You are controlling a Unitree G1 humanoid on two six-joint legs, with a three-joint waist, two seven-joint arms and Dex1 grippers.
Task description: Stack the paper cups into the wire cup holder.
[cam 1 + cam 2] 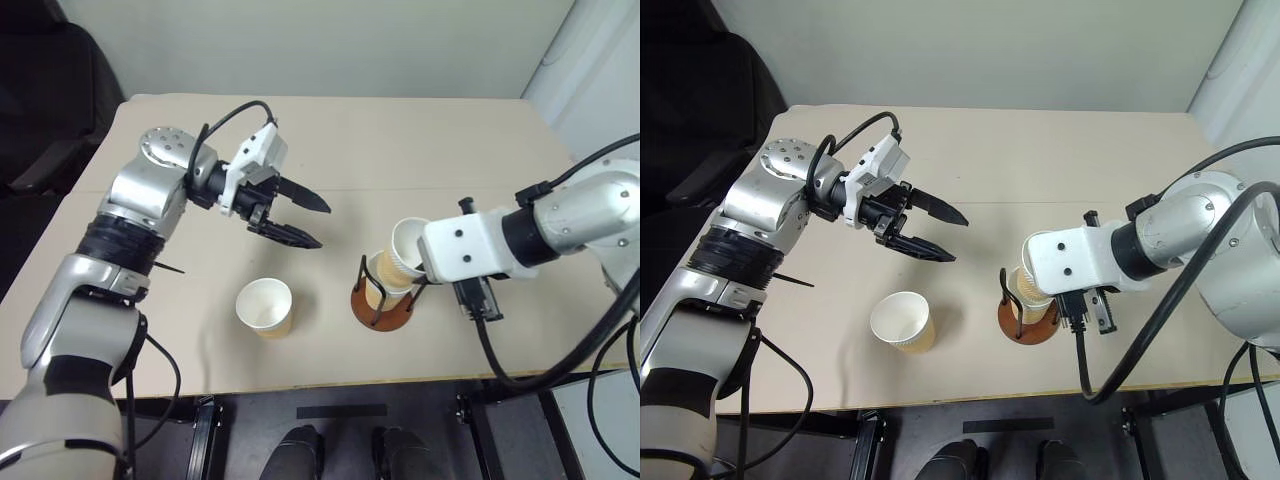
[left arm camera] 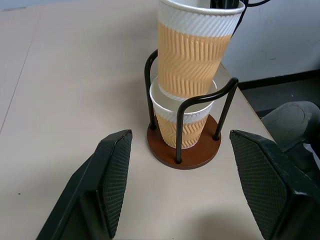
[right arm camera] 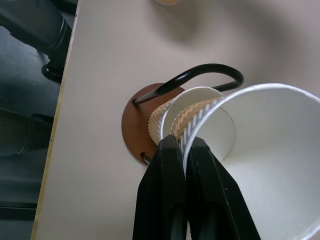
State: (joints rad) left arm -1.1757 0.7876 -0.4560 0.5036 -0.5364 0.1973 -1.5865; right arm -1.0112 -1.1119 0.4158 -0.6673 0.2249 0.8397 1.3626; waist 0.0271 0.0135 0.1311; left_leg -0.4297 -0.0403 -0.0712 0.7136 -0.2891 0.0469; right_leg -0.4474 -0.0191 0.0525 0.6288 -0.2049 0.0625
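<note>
The wire cup holder (image 1: 372, 312) stands near the table's front edge, with one paper cup (image 2: 182, 125) seated upright between its black loops. My right gripper (image 3: 185, 145) is shut on the wall of a second paper cup (image 1: 408, 243). That cup is tilted, and its bottom rests partly inside the seated cup. A third paper cup (image 1: 265, 305) stands upright on the table to the left of the holder. My left gripper (image 1: 300, 220) hovers open and empty above the table, behind that loose cup, with its fingers pointing toward the holder.
The beige table (image 1: 400, 140) has bare surface behind and to the left of the holder. The holder sits close to the front edge. A dark chair (image 1: 50, 90) stands off the table's back left corner. Black cables (image 1: 560, 360) hang from my right arm.
</note>
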